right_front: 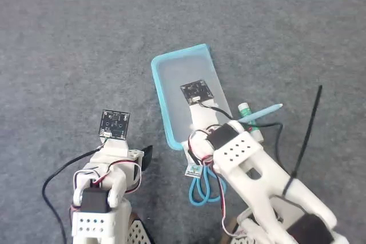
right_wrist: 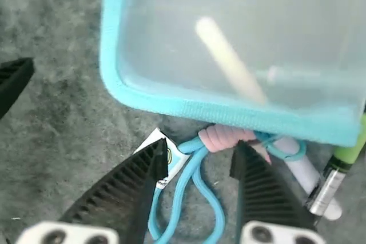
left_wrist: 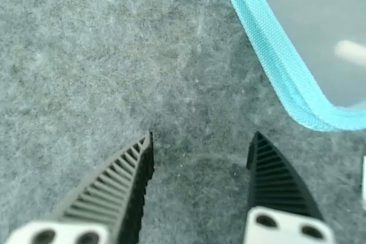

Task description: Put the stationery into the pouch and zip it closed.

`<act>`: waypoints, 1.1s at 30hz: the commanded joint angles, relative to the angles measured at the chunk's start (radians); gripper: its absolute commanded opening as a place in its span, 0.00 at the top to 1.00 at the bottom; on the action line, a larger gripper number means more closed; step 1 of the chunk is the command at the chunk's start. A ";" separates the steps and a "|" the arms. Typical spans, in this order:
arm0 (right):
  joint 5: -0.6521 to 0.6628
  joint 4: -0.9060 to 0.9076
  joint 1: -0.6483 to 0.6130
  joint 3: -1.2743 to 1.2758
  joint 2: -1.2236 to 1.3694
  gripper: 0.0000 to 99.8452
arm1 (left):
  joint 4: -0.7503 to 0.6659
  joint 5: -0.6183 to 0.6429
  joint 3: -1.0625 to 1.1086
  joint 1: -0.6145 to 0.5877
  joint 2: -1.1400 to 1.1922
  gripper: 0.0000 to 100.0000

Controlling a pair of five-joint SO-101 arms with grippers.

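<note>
Pouch flat on grey mat | left gripper spread wide | right gripper spread, astride cord loop

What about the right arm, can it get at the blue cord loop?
Probably yes: the right gripper is open, tips either side of the blue cord loop, nothing between them.

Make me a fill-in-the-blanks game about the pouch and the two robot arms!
1. The pouch has a light ____ edge.
2. The left gripper hangs over the grey table with its jaws ____.
3. The blue cord lies between the tips of the ____ gripper.
4. The teal pen lies ____ (inside or outside) the pouch.

Missing words: blue; open; right; outside.
</note>
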 commanded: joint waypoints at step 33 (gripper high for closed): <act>-0.054 -0.101 0.120 -0.061 0.303 0.84 | 0.003 -0.002 -0.008 -0.006 -0.020 0.75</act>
